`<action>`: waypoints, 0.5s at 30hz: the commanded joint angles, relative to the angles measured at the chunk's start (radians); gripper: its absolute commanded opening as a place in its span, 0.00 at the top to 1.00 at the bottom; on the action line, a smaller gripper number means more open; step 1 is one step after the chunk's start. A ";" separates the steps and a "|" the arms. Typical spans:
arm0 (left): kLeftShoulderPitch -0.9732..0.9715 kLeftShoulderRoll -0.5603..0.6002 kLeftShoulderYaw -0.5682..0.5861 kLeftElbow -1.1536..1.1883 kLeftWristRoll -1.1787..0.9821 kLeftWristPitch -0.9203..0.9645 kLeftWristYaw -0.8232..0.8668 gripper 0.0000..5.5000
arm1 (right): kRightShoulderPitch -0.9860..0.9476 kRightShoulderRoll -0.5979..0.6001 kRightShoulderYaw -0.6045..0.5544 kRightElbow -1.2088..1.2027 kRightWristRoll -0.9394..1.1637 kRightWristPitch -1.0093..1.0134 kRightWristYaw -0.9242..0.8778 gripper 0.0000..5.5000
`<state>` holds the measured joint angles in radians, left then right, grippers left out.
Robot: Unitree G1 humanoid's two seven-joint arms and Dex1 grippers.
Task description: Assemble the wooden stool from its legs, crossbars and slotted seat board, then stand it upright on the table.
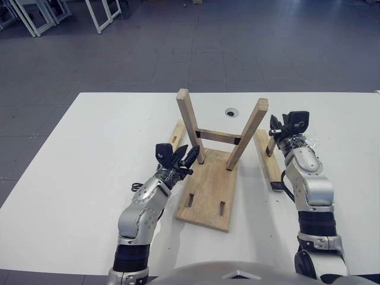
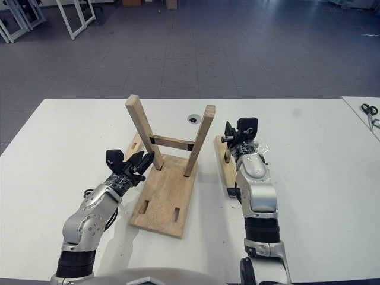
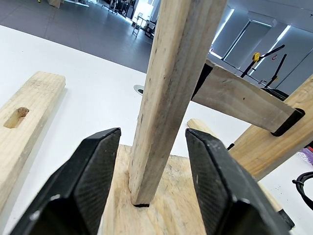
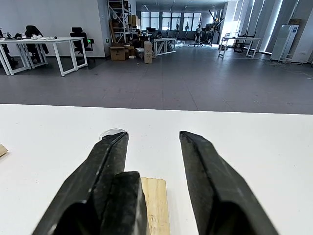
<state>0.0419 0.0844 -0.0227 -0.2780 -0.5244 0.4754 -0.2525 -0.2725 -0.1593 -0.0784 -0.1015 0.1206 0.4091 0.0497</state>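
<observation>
the seat board (image 1: 208,187) lies flat on the white table (image 1: 77,166), just below the middle of the head view. two legs stand in the slots at its upper end, leaning apart: the left leg (image 1: 191,126) and the right leg (image 1: 247,133), joined by a crossbar (image 1: 218,136) with dark ends. two more slots (image 1: 189,200) are cut near the board's lower end.

my left gripper (image 1: 180,156) is partly open at the foot of the left leg. in the left wrist view the leg rises between my fingers (image 3: 90,181) with a gap on either side, so i grip nothing.

a loose wooden bar (image 1: 176,133) lies flat just left of the board, and a second loose bar (image 1: 267,159) lies just right of it. my right gripper (image 1: 289,123) sits at the second bar's upper end, fingers parted and grasping nothing.

a round hole (image 1: 231,111) shows in the table between the legs, above the crossbar. scissors (image 2: 369,110) lie at the right edge of the right eye view.
</observation>
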 commanded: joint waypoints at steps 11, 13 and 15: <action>-0.005 -0.021 -0.007 0.024 0.031 -0.013 0.003 0.56 | -0.307 -0.010 -0.041 -0.084 0.050 0.332 -0.043 0.75; -0.008 -0.024 -0.006 0.025 0.033 -0.013 0.000 0.56 | -0.319 -0.018 -0.030 -0.045 0.031 0.344 -0.043 0.82; -0.004 -0.023 -0.002 0.023 0.033 -0.014 0.000 0.56 | -0.364 -0.015 -0.032 -0.032 0.022 0.325 -0.054 0.82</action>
<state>0.0415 0.0650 -0.0272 -0.2614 -0.5027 0.4654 -0.2540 -0.5772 -0.1690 -0.1102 -0.1420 0.1514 0.7398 0.0044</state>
